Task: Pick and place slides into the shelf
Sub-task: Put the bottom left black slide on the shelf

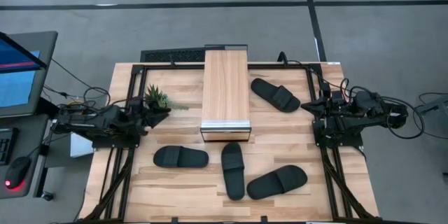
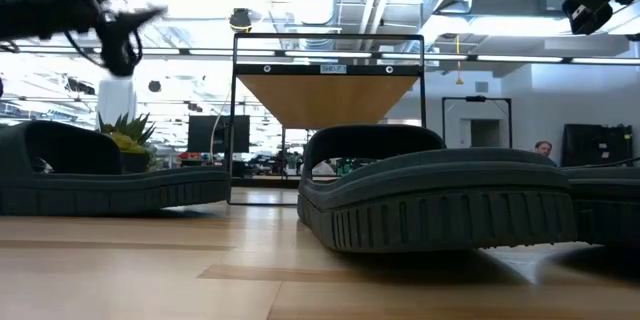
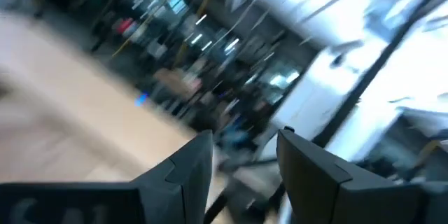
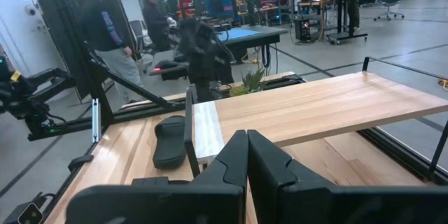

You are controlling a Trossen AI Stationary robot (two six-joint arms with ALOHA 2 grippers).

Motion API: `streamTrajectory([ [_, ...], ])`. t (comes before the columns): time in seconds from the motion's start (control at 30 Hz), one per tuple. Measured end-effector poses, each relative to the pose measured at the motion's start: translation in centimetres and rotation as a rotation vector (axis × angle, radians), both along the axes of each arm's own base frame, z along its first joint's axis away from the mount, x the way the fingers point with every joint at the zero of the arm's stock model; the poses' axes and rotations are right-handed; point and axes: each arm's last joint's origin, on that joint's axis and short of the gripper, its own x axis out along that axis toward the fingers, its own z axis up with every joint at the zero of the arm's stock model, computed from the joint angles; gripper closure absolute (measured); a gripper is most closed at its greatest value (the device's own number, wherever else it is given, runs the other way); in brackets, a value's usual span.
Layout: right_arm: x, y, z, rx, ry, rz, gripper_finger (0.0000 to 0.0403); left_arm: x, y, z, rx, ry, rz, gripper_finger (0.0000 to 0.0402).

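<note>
Four black slides lie sole-down on the wooden table: one (image 1: pixel 275 94) right of the shelf, and three in front of its near end (image 1: pixel 180 157), (image 1: pixel 233 170), (image 1: pixel 276 182). The shelf (image 1: pixel 225 91) is a long light-wood plank with a silvery near edge, standing in the table's middle. It also shows in the low view (image 2: pixel 328 95) and in the right wrist view (image 4: pixel 315 108). My left gripper (image 1: pixel 166 110) (image 3: pixel 245 150) is open, raised at the left side by a plant. My right gripper (image 1: pixel 306 105) (image 4: pixel 247 147) is shut, raised at the right side. Neither touches anything.
A small potted plant (image 1: pixel 155 98) stands left of the shelf, under the left gripper. A monitor (image 1: pixel 21 70) and a mouse sit off the table's left edge. Two people (image 4: pixel 105 28) stand in the room beyond the left side. Bare wood shows along the table's near edge (image 1: pixel 175 196).
</note>
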Motion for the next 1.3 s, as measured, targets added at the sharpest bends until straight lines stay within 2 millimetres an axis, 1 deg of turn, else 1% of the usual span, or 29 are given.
streamTrajectory([
  [0.17, 0.0, 0.0, 0.0, 0.0, 0.0, 0.0, 0.0403, -1.2, -0.2, 3.3, 0.138, -0.19, -0.018, 0.0253],
  [0.27, 0.0, 0.0, 0.0, 0.0, 0.0, 0.0, 0.0403, -2.0, -0.3, 5.4, 0.188, -0.25, -0.053, 0.0253],
  [0.43, 0.0, 0.0, 0.0, 0.0, 0.0, 0.0, 0.0403, -2.8, -0.3, 8.7, 0.203, -0.265, -0.077, 0.0253],
  [0.57, 0.0, 0.0, 0.0, 0.0, 0.0, 0.0, 0.0403, -2.0, -0.4, 11.3, 0.23, -0.244, -0.071, 0.0253],
  [0.63, 0.0, 0.0, 0.0, 0.0, 0.0, 0.0, 0.0403, -1.2, -0.6, 12.9, 0.26, -0.219, -0.076, 0.0253],
  [0.7, 0.0, 0.0, 0.0, 0.0, 0.0, 0.0, 0.0403, -0.1, -0.8, 14.4, 0.277, -0.157, -0.104, 0.0253],
  [0.77, 0.0, 0.0, 0.0, 0.0, 0.0, 0.0, 0.0403, 1.2, -1.1, 15.5, 0.27, -0.038, -0.138, 0.0253],
  [0.87, 0.0, 0.0, 0.0, 0.0, -0.001, 0.0, 0.0403, 2.7, -1.5, 17.0, 0.257, 0.188, -0.152, 0.0253],
  [0.97, 0.0, 0.0, 0.0, 0.0, 0.0, 0.0, 0.0403, 2.9, -1.4, 17.7, 0.215, 0.44, -0.072, 0.0253],
  [1.03, 0.0, 0.0, 0.0, 0.0, 0.0, 0.0, 0.0403, 2.5, -1.1, 17.6, 0.149, 0.565, 0.02, 0.0253],
  [1.07, 0.0, 0.0, 0.0, 0.0, 0.0, 0.0, 0.0403, 2.2, -1.0, 17.2, 0.114, 0.621, 0.067, 0.0253],
  [1.17, 0.0, 0.0, 0.0, 0.0, 0.0, 0.0, 0.0403, 1.9, -0.9, 15.8, 0.001, 0.704, 0.151, 0.0253],
  [1.3, 0.0, 0.0, 0.0, -0.006, 0.001, 0.001, 0.0403, 2.4, -1.5, 13.6, -0.084, 0.734, 0.129, 0.0253],
])
